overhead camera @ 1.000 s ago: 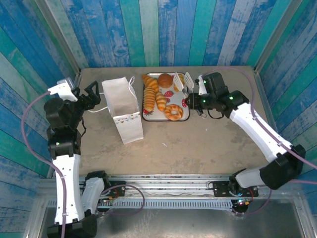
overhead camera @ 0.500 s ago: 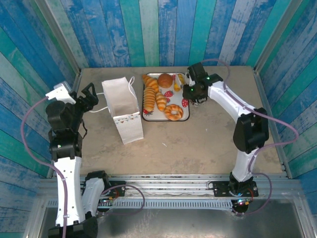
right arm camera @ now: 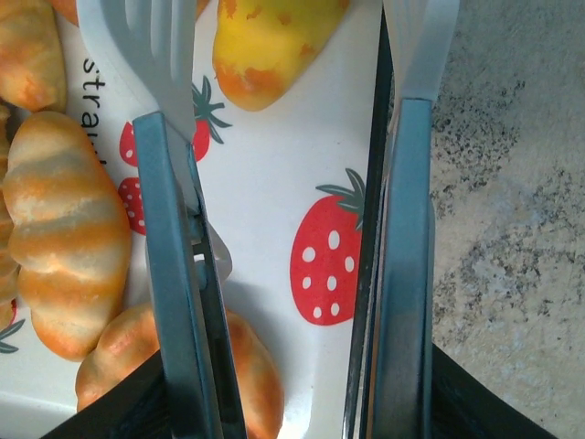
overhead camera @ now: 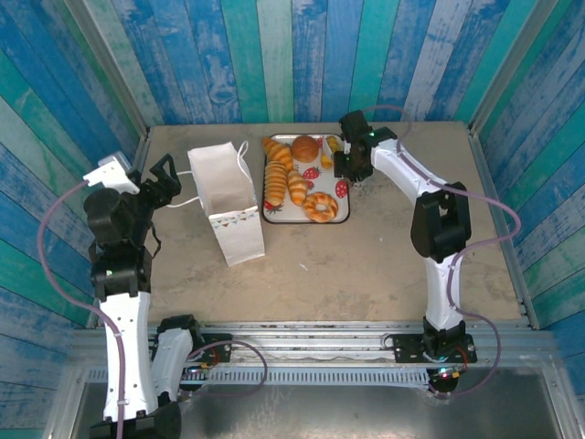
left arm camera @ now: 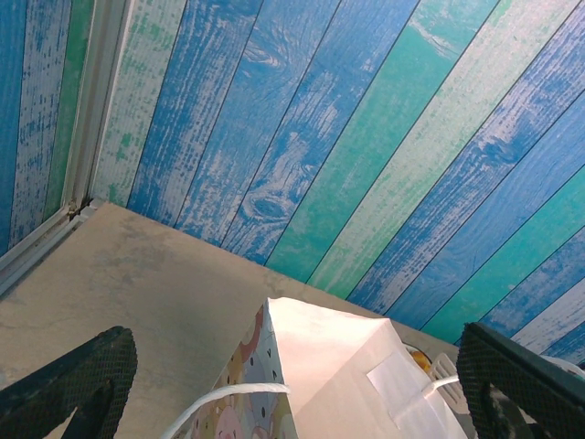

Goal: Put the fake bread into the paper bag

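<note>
The fake bread [overhead camera: 298, 183] lies on a strawberry-print tray [overhead camera: 340, 190]: croissants, a brown bun [overhead camera: 304, 146], a ring doughnut [overhead camera: 321, 207]. The white paper bag [overhead camera: 227, 203] stands left of the tray, mouth up. My right gripper [overhead camera: 339, 164] holds a pair of tongs open over the tray's right edge. In the right wrist view the tongs' white slotted tips [right arm camera: 151, 46] straddle a yellow-orange piece [right arm camera: 270, 41], nothing between them; a croissant [right arm camera: 69, 242] lies to the left. My left gripper [overhead camera: 166, 183] stands open left of the bag. The left wrist view shows the bag [left arm camera: 356, 366] and its cord handle [left arm camera: 228, 395].
Blue and green plank walls [overhead camera: 302, 55] enclose the tan table [overhead camera: 366, 265] on three sides, with metal rails at the corners. The right arm's elbow [overhead camera: 439, 224] stands tall over the table's right half. Bare tabletop lies in front of bag and tray.
The right arm has folded upward and its gripper has moved left and back, from beside the tray to over its far right edge. The left gripper has barely shifted.
</note>
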Controlling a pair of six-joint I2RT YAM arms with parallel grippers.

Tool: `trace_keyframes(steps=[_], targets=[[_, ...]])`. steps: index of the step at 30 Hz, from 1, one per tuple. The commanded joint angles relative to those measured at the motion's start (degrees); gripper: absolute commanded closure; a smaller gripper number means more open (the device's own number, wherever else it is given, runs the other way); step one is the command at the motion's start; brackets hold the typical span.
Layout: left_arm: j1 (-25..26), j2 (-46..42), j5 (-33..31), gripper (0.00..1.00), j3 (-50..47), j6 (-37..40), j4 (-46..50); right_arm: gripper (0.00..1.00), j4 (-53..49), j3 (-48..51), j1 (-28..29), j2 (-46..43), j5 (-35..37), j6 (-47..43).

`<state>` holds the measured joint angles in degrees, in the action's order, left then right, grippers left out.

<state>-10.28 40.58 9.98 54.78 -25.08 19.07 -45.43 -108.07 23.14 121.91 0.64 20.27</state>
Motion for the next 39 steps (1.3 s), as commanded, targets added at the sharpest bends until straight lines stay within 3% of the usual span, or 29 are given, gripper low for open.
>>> trace_keyframes(steps=[1,23,39], targets=[[-0.2,-0.7,0.2,0.06,-0.9,1.3,0.9,0.47,-1.7,-3.3,-0.5,1.6,-0.3,-1.0],[-0.3,-0.8,0.5,0.06,0.2,1.4,1.8,0.45,-4.8,-9.5,-0.5,9.8,-1.8,-3.0],[-0.3,-0.4,0.1,0.06,1.5,0.6,2.6,0.80,-2.9,-5.0,-0.5,3.1,-1.3,-2.9]])
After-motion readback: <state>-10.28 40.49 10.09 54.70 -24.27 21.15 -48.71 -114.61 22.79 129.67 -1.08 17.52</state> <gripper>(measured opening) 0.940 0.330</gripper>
